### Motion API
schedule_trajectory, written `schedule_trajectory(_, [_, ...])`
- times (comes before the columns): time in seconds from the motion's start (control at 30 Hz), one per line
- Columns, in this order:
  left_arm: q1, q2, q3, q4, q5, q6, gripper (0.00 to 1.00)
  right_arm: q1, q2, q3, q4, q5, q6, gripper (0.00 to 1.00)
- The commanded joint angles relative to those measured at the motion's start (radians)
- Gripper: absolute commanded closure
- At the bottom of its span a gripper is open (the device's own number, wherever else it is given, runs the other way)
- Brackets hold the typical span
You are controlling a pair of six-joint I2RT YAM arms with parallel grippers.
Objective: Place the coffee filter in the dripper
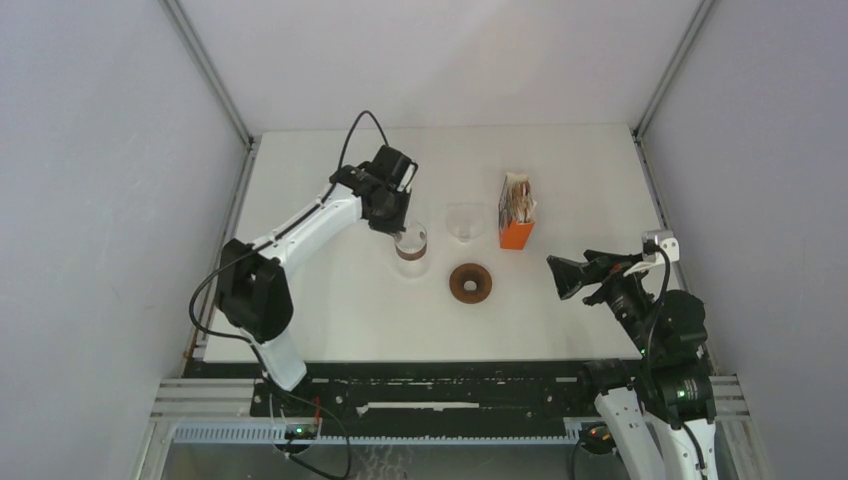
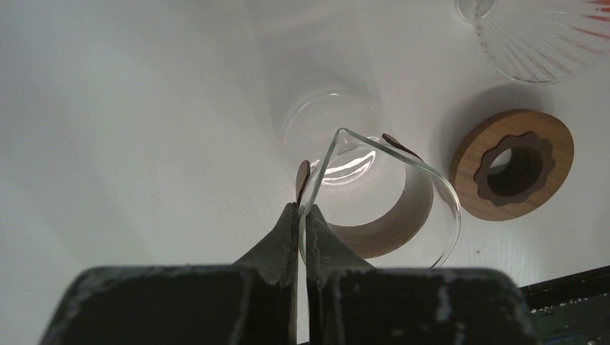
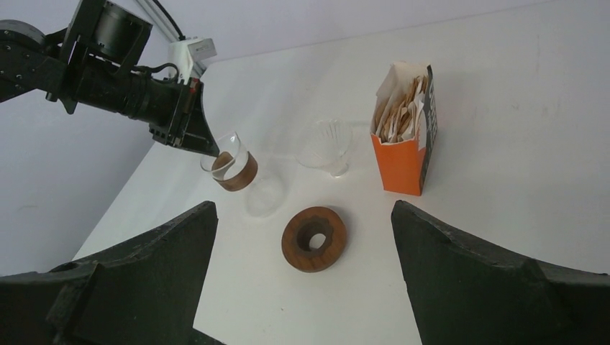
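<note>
On the white bench (image 1: 330,330), near its middle: a dark-brown ring lying flat, central hole facing up, touching none of the other things.

At 10 o'clock from it, just beside: a clear glass cup (image 1: 411,247) with a brown band round its body, standing upright, pinched at the rim by the left claw (image 2: 303,210). Fingers (image 2: 277,241) pressed together with only the thin glass wall between them, one inside the cup, one outside.

At 12 o'clock from the ring, a little apart: the dripper, a clear ribbed glass funnel (image 1: 462,220), standing upright.

At 1 o'clock: an orange box (image 1: 516,235), upright and open at the top, stuffed with paper sheets (image 3: 403,100), white on one side and brown-edged on the other.

At 3 o'clock from the ring, well apart and raised above the bench: the right claw (image 1: 562,276), spread wide and empty, pointing toward 9 o'clock. In its wrist view, ring framed between the two dark fingers, cup and left claw beyond at 11 o'clock.
</note>
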Motion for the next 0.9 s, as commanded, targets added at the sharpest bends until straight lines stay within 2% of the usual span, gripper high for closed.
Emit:
schedule_trajectory(0.0, [-0.011,-0.006,0.032,0.016,-0.001,0.014,0.95,0.007,0.016,0.0,0.04,-0.021,-0.018,0.0])
schedule_trajectory(0.23, [-0.01,-0.025,0.007,0.039,-0.012,0.013,0.71,0.007,0.034,0.002,0.035,-0.034,-0.021,0.0])
schedule_trajectory(0.4, [-0.01,-0.066,-0.01,0.053,-0.038,0.001,0.59,0.014,0.044,0.002,0.034,-0.047,-0.026,0.0])
schedule_trajectory(0.67, [-0.01,-0.209,-0.068,0.118,-0.056,-0.041,0.39,0.065,0.119,0.026,0.014,-0.081,-0.06,0.0])
schedule_trajectory(0.87, [-0.009,-0.365,-0.197,0.21,-0.086,-0.091,0.27,0.132,0.215,0.048,-0.014,-0.084,-0.085,0.02])
